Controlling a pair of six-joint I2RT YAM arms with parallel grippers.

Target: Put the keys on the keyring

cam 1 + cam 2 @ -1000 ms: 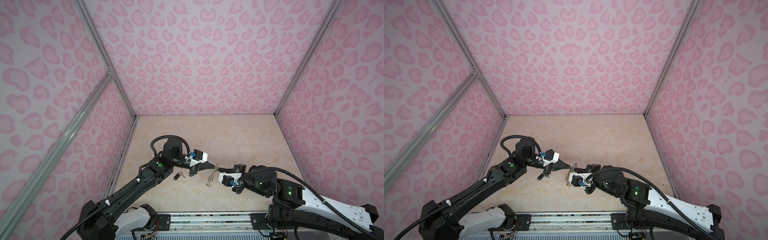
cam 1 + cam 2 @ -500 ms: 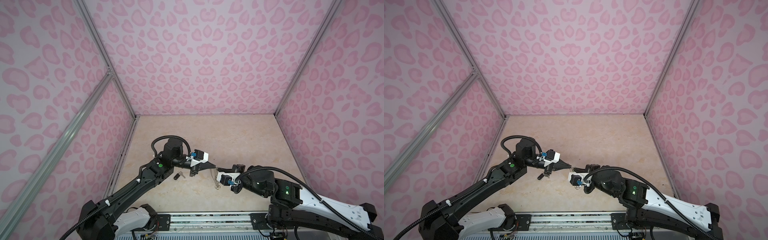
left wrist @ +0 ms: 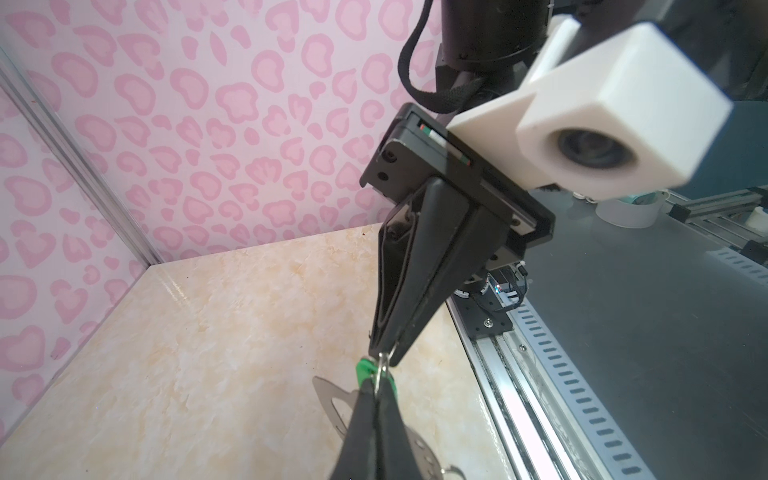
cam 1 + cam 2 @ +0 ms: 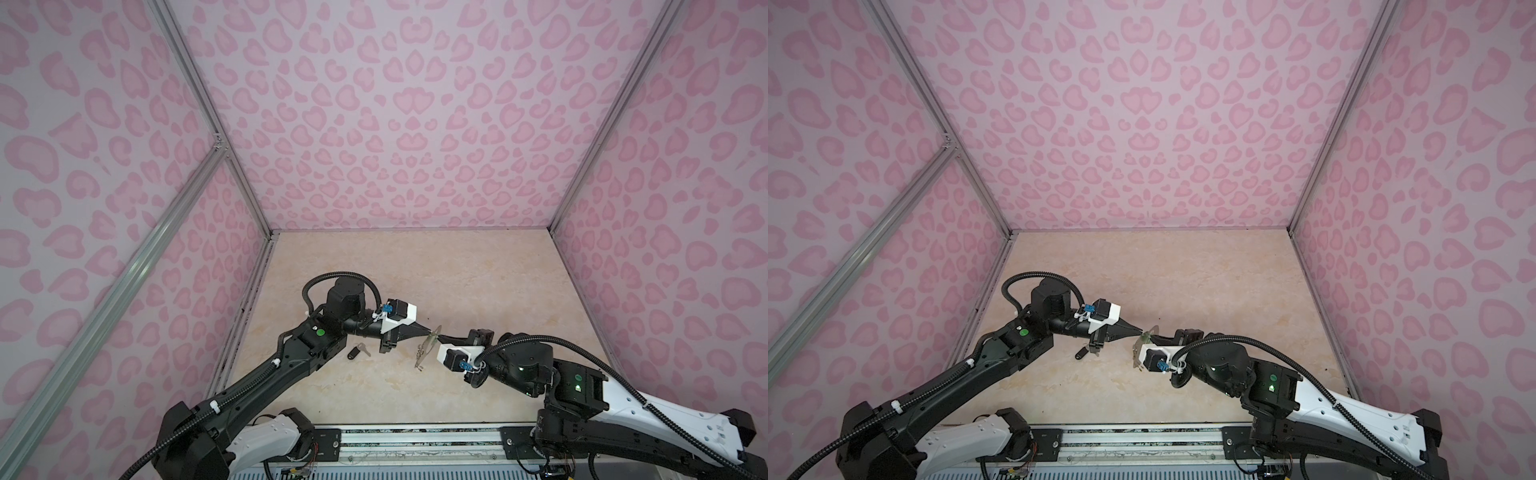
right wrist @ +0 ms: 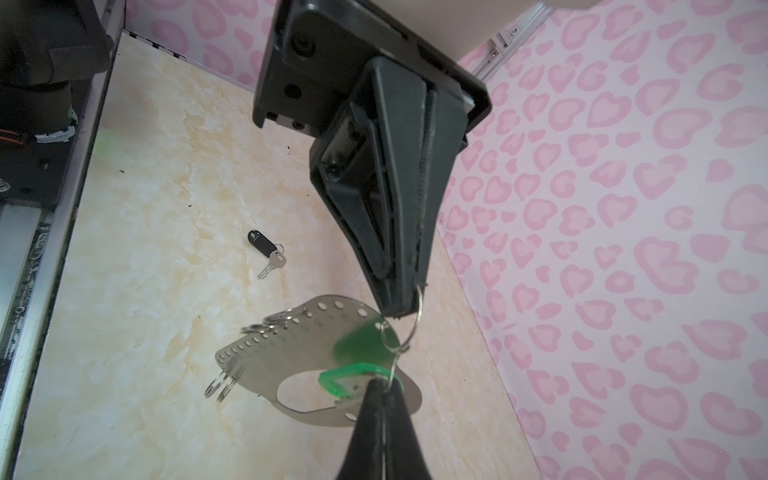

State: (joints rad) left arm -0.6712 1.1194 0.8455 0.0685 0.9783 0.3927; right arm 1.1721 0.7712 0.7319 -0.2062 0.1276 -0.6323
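Right wrist view: the left end effector clamps the keyring [image 5: 291,345] aloft. The right end effector, shut on the green key's [image 5: 326,376] ring, meets it at the keyring's rim. Against a second ago the keyring is merely tilted differently, so threading looks unfinished. The black key [image 5: 266,249] lies apart from the keyring.

The left end effector [image 4: 429,331] and right end effector [image 4: 440,336] meet tip to tip, keyring [image 4: 427,345] and green-tagged key [image 5: 357,345] pinched between them, blocking the middle front. Behind, the tabletop [image 4: 415,266] lies bare (pink walls [image 4: 395,124] hem three sides). A black-tagged key [image 4: 358,352] lies beside the left arm [image 4: 291,361].
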